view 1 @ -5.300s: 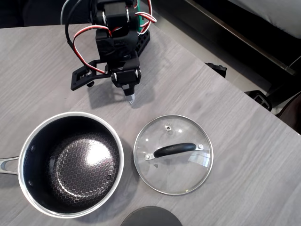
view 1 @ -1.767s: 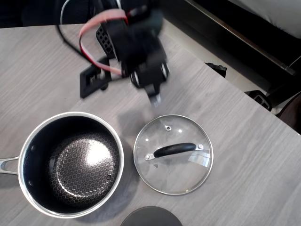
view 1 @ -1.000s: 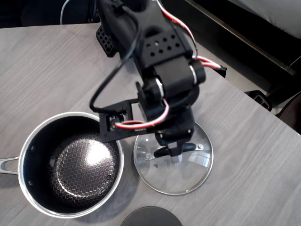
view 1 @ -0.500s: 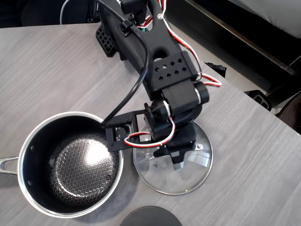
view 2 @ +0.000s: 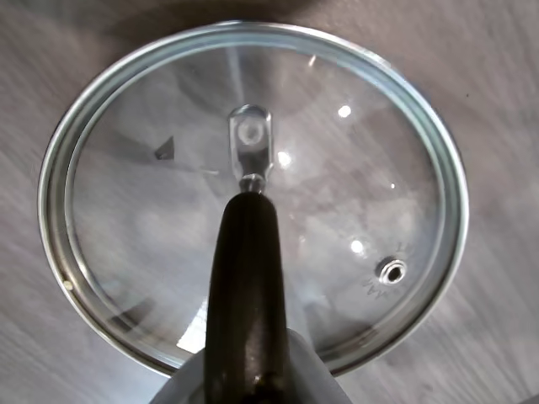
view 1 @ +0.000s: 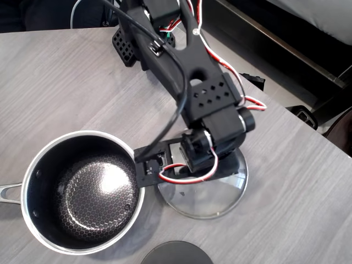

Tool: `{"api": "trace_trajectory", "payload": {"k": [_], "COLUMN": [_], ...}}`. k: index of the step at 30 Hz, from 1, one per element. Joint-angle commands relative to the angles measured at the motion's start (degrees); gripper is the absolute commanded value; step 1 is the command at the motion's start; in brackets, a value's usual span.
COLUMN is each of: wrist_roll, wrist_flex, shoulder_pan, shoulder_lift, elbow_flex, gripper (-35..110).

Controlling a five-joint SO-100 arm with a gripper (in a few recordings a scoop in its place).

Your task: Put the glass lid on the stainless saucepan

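Reaching out over the grey wood-grain table [view 1: 49, 82], the black arm [view 1: 187, 82] hangs above the lid [view 1: 203, 203] in the overhead view and hides most of it. The lid lies just right of the pan [view 1: 82, 190], their rims close together. The pan sits open, its dark honeycomb floor bare, with its steel handle [view 1: 6, 191] running to the left edge of the picture. A dark grey disc [view 1: 176, 253] shows at the bottom edge, below the gap between pan and lid.

In the wrist view the lid [view 2: 152, 236] is seen from above, its steam vent [view 2: 392, 271] at lower right. The black bar handle [view 2: 246, 278] runs down to the gripper [view 2: 248, 383] at the bottom edge, where the nearly shut jaws grip it.
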Motion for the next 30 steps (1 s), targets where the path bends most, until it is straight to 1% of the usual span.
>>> {"api": "trace_trajectory", "payload": {"k": [1, 10, 17, 25, 30], "wrist_roll": [0.2, 0.9, 1.1, 1.2, 0.0], "wrist_flex": [2.4, 13.3, 15.6, 15.8, 15.2], "shoulder_pan": [-0.9, -2.1, -2.5, -4.8, -1.9], "shoulder_lift": [0.4, 1.1, 3.4, 10.1, 16.5], "elbow_flex": [-4.7, -20.0, -21.8, -23.6, -25.8], "gripper": [0, 0, 0, 0, 0]}}
